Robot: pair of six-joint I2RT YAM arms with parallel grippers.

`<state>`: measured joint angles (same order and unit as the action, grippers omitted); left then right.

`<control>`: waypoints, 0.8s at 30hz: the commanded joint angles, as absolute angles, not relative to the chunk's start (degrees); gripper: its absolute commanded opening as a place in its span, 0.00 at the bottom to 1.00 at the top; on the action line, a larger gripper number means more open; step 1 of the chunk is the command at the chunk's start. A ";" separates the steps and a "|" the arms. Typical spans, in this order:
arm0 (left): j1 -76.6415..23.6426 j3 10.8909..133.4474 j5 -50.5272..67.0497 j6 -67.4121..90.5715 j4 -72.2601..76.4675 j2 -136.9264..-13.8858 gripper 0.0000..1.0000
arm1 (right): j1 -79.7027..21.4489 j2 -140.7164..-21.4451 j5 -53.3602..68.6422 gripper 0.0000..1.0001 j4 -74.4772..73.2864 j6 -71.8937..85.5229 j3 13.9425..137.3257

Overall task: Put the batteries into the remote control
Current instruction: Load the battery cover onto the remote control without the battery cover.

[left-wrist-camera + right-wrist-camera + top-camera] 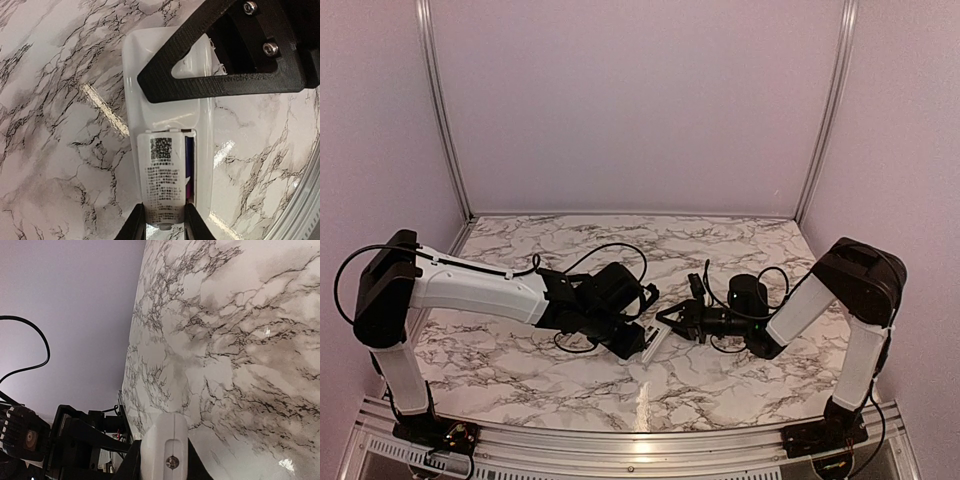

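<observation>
The remote control [165, 112] [655, 347] is a slim white body lying back-side up just above the marble table [55, 125], between both arms. My left gripper [165, 214] is shut on its white labelled battery cover [162, 175], which lies over the compartment. A narrow gap along the cover's right edge shows a dark blue and reddish strip [189, 167]; I cannot tell whether it is a battery. No other batteries show. My right gripper [164, 454] is shut on the remote's other end [167, 437], and one of its black fingers [215, 85] crosses the remote in the left wrist view.
Marble tabletop [620, 240] all around, with pale walls behind and metal rails [620, 435] along the near edge. Black cables [610, 250] loop over the table behind the two wrists.
</observation>
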<state>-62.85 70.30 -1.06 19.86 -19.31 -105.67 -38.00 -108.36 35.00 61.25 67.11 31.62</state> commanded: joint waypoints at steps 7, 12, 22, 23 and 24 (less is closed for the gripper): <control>-63.36 71.40 -0.18 18.28 -19.93 -105.39 0.22 | -38.06 -107.07 34.17 0.00 60.75 63.96 31.82; -63.37 72.17 -0.18 18.10 -20.80 -106.22 0.22 | -38.34 -105.28 33.27 0.00 58.63 61.43 32.12; -63.46 72.85 0.84 18.01 -21.39 -106.61 0.22 | -39.09 -104.99 32.96 0.00 58.58 60.56 32.50; -63.46 72.90 0.80 17.99 -21.51 -106.61 0.22 | -39.35 -104.96 32.92 0.00 58.52 60.51 32.58; -63.46 72.88 0.80 18.08 -21.45 -106.57 0.22 | -39.44 -104.94 32.77 0.00 58.21 60.42 32.60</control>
<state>-63.20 71.33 0.58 18.79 -20.03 -105.75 -38.52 -106.26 33.69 58.59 61.52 31.62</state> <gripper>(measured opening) 0.248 0.189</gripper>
